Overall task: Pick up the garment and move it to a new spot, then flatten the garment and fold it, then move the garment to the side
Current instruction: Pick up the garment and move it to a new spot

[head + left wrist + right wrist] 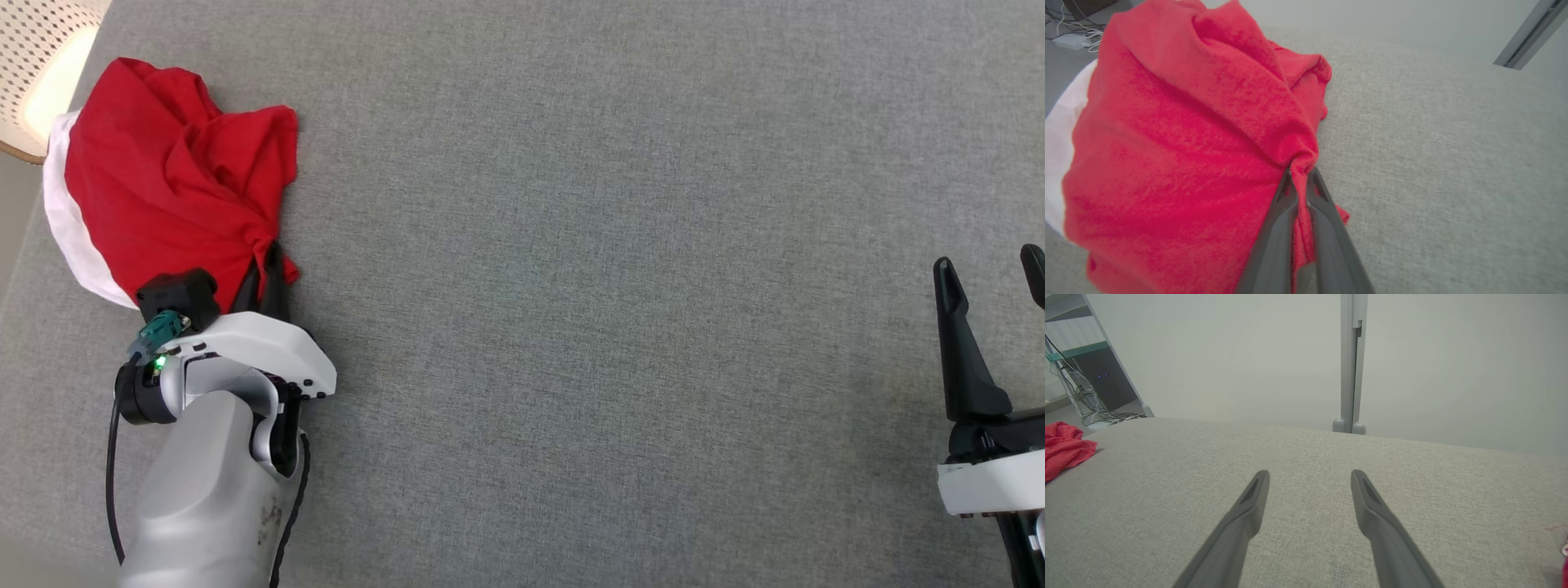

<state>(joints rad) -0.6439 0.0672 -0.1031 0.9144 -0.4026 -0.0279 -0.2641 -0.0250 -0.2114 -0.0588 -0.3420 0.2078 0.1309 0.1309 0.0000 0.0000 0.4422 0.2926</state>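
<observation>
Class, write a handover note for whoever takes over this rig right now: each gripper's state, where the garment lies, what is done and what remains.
Left gripper: shut on a pinched fold at the near edge of the red garment.
Right gripper: open, holding nothing, over the bare grey fabric surface.
Garment: crumpled near the surface's left edge, with a white part along its left side.
Done: grasp made.
Left: carry it to a new spot, flatten, fold, move aside.

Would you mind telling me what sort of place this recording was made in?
Probably a lab or test room: a grey fabric-covered table, bare pale walls, and tangled cables beside dark equipment.
</observation>
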